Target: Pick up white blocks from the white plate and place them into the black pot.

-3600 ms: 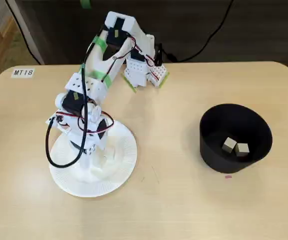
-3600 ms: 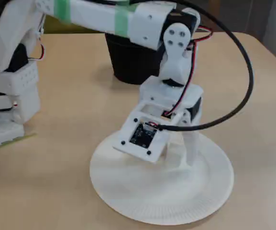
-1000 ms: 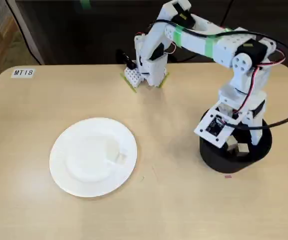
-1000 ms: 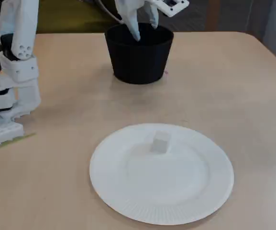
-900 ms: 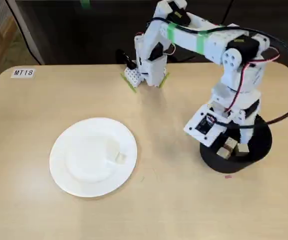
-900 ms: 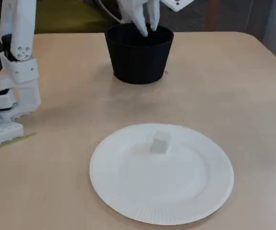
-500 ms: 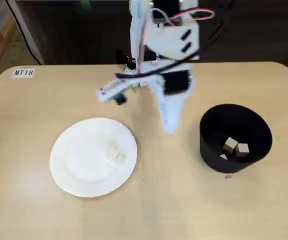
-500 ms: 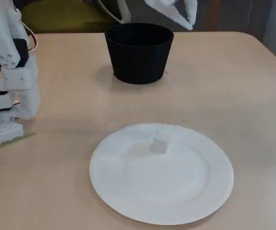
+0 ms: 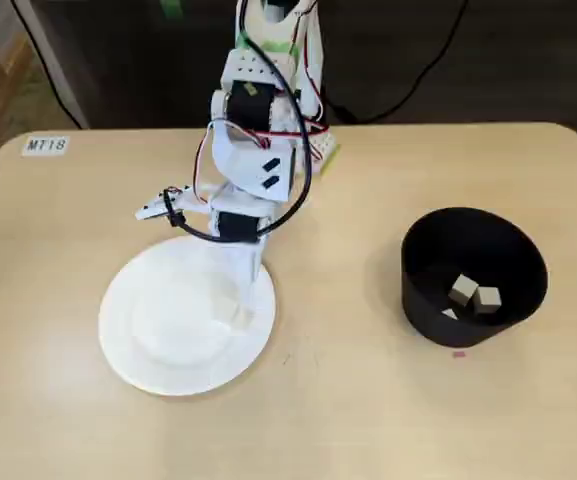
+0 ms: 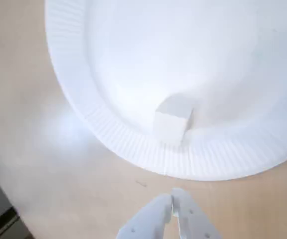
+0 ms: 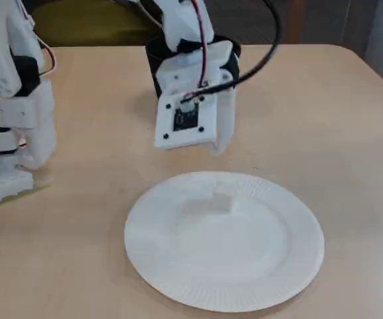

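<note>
In a fixed view from above, going L to R: small label w/ "MT18" at far-left table corner; white plate on the tan table, w/ one white block lying near its R rim. Arm reaches from back edge, gripper hanging above plate's upper-R rim, not touching block. In wrist view the fingertips sit pressed together, nothing between them, block just beyond at inner edge of ribbed rim. Far R: black pot, well apart from plate, w/ three blocks inside, two side by side, touching or nearly so, a third partly hidden by the near wall.
</note>
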`<state>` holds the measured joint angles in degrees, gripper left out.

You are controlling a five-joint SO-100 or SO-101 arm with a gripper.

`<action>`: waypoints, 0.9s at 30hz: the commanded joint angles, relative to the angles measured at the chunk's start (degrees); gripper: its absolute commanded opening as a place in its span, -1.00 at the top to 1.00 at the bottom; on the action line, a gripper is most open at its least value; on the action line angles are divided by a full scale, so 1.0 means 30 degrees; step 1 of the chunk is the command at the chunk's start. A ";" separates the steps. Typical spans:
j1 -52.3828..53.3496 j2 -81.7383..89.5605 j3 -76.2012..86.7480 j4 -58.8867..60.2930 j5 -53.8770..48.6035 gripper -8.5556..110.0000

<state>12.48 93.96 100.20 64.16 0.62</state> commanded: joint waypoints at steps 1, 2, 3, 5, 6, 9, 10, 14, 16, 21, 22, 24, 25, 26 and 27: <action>0.0498 -0.3604 -0.5215 0.3486 0.0029 0.77; 0.0645 -0.4424 -0.6152 0.4131 -0.0029 0.73; 0.0791 -0.4893 -0.6592 0.4365 -0.0059 0.68; 0.0937 -0.5186 -0.6650 0.4365 -0.0176 0.52; 0.1055 -0.5273 -0.6650 0.4395 -0.0176 0.48; 0.1377 -0.5449 -0.6650 0.4746 0.0029 0.39; 0.1436 -0.5566 -0.6650 0.4805 0.0059 0.39; 0.1494 -0.6006 -0.6650 0.5010 0.0205 0.37; 0.1494 -0.6211 -0.6650 0.5127 0.0322 0.35; 0.1406 -0.6738 -0.6650 0.4951 0.0439 0.34; 0.1406 -0.6855 -0.6650 0.4834 0.0469 0.34; 0.1406 -0.7148 -0.6650 0.4512 0.0498 0.36; 0.1406 -0.7324 -0.6650 0.4336 0.0527 0.37; 0.1406 -0.7500 -0.6650 0.4131 0.0527 0.37; 0.1436 -0.7705 -0.6650 0.3867 0.0527 0.38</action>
<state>16.61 71.02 82.97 77.43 1.85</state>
